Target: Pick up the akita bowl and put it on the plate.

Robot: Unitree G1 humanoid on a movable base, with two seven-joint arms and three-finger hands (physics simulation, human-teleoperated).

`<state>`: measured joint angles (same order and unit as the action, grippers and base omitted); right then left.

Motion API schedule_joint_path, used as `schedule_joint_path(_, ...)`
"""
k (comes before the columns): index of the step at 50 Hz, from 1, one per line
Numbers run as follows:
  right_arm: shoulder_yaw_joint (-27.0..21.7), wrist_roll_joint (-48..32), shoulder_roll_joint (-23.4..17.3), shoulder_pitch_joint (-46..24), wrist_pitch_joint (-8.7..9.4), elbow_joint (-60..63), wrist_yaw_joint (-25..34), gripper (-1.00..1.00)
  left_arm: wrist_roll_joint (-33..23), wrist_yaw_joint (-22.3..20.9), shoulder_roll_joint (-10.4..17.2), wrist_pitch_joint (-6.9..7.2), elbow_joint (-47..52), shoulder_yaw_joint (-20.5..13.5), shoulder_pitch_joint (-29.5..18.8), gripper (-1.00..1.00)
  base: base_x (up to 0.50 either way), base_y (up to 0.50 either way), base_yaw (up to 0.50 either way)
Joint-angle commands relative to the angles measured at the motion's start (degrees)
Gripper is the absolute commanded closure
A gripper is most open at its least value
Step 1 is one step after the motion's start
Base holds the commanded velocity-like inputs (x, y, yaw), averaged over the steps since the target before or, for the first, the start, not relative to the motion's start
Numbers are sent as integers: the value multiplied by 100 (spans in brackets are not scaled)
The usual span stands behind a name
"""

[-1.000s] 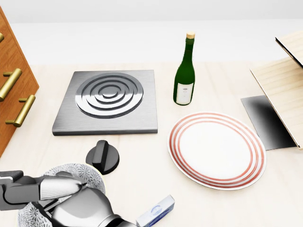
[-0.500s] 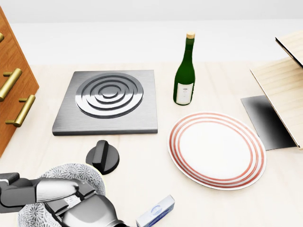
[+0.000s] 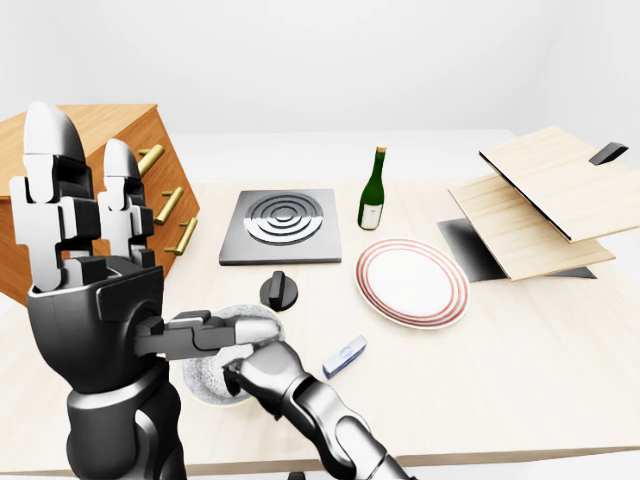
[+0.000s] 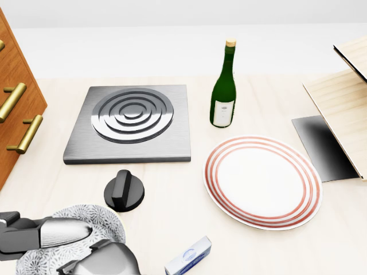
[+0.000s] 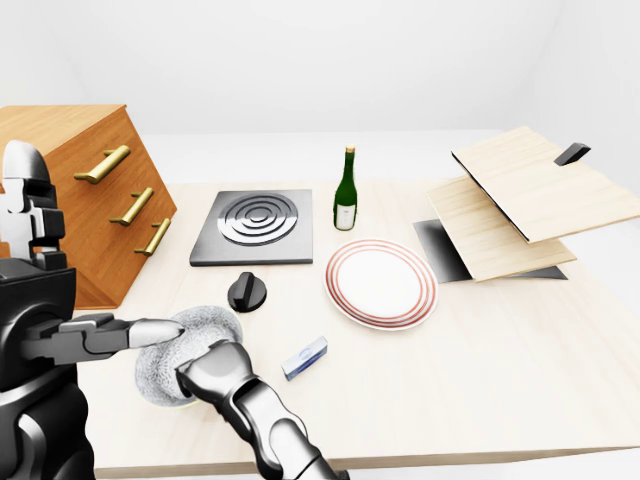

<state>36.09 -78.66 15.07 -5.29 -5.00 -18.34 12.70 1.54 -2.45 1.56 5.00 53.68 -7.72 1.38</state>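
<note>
The akita bowl [image 4: 103, 220], white with a grey pattern, is at the lower left of the head view, below the black knob. My right hand [image 4: 106, 260] reaches in from the bottom edge and sits clenched on the bowl's near rim, with its fingertips hidden. My left hand [image 3: 110, 250] is raised close to the camera at the left of the left-eye view. It is open, with its fingers upright and its thumb [image 4: 54, 234] stretched sideways over the bowl. The red-ringed white plate [image 4: 262, 180] lies bare to the right of the bowl, well apart from it.
A square metal burner plate [image 4: 131, 121] and a black knob [image 4: 124, 192] lie above the bowl. A green wine bottle [image 4: 223, 91] stands above the plate. A small blue-white box [image 4: 188, 256] lies between bowl and plate. A wooden drawer cabinet [image 4: 14, 109] stands left, tilted wooden boards [image 4: 344, 109] right.
My right hand has sunk toward the bottom edge of the head view, and the bowl has shifted slightly down and left with it. The left thumb has dropped a little.
</note>
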Motion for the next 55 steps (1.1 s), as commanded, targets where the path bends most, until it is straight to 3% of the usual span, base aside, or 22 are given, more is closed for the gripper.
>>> schedule_joint_path(1, 453, 434, -76, 356, 0, 344, 467, 100, -5, -10, -3, 0, 31, -19, 13, -100, 0, 0, 0)
schedule_joint_path(10, 275, 552, -23, 0, 0, 469, 580, 100, -54, -13, -13, 0, 27, 52, 37, -100, 0, 0, 0)
schedule_joint_path(19, -234, 909, 493, -770, 0, 900, 1296, 100, -89, -47, -20, 0, 30, 100, 58, -100, 0, 0, 0)
schedule_joint_path(21, -606, 1093, 493, -1200, 0, 882, 1568, 100, -97, -58, -18, 0, 58, 105, 58, -100, 0, 0, 0)
schedule_joint_path(25, -1301, 1208, 472, -2040, 0, 619, 1451, 100, -72, -64, -31, 0, 14, 83, 65, -100, 0, 0, 0)
schedule_joint_path(27, -1686, 1468, 410, -2436, 0, 567, 1668, 100, -74, -69, -33, 0, -9, 107, 68, -100, 0, 0, 0)
schedule_joint_path(30, -2086, 1707, 90, -3038, 0, 347, 1584, 100, -68, -60, -35, 0, -26, 101, 66, -100, 0, 0, 0)
schedule_joint_path(40, -2804, 1934, -1286, -3629, 0, -464, 1078, 100, -61, -48, -22, 0, -25, 78, 17, -100, 0, 0, 0)
schedule_joint_path(42, -2917, 2192, -1391, -3618, 0, -342, 1369, 100, -56, -43, -12, 0, 2, 71, -7, -100, 0, 0, 0)
schedule_joint_path(45, -3031, 2249, -1740, -3599, 0, -193, 1309, 100, -36, -41, -18, 0, -104, 48, -3, -100, 0, 0, 0)
schedule_joint_path(47, -3146, 2524, -1785, -3504, 0, 73, 1733, 100, -42, -36, -6, 0, -78, 64, -10, -99, 0, 0, 0)
schedule_joint_path(55, -3334, 3055, -2167, -3270, 0, 1015, 2214, 100, -26, -22, 10, 0, -191, 53, -56, -100, 0, 0, 0)
